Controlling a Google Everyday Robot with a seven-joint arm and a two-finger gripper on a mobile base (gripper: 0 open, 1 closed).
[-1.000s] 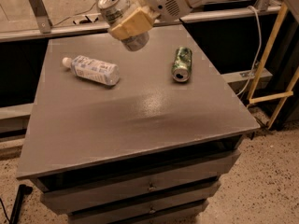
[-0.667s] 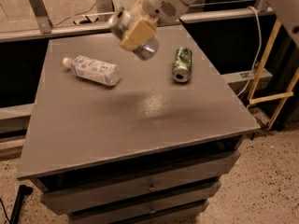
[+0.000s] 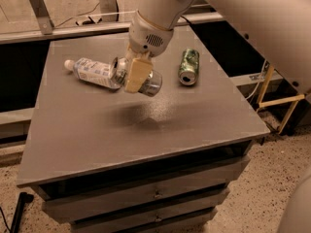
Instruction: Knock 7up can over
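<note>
The 7up can point(image 3: 149, 83), pale silver-grey, is held on its side in my gripper point(image 3: 136, 76), with its silver top point(image 3: 117, 70) pointing left. A cream finger point(image 3: 135, 74) lies across the can's front. Gripper and can hang a little above the grey table point(image 3: 97, 130), over its middle back part, and cast a shadow on the top below. The white arm comes down from the upper right.
A clear plastic bottle with a blue-white label point(image 3: 93, 72) lies on its side just left of the gripper. A darker green patterned can point(image 3: 188, 66) lies on its side to the right. Drawers are under the table's front edge point(image 3: 146, 193). A yellow frame point(image 3: 286, 106) stands at right.
The gripper has come almost straight down over the back part of the table, carrying the silver can with it. The bottle and green can have not moved.
</note>
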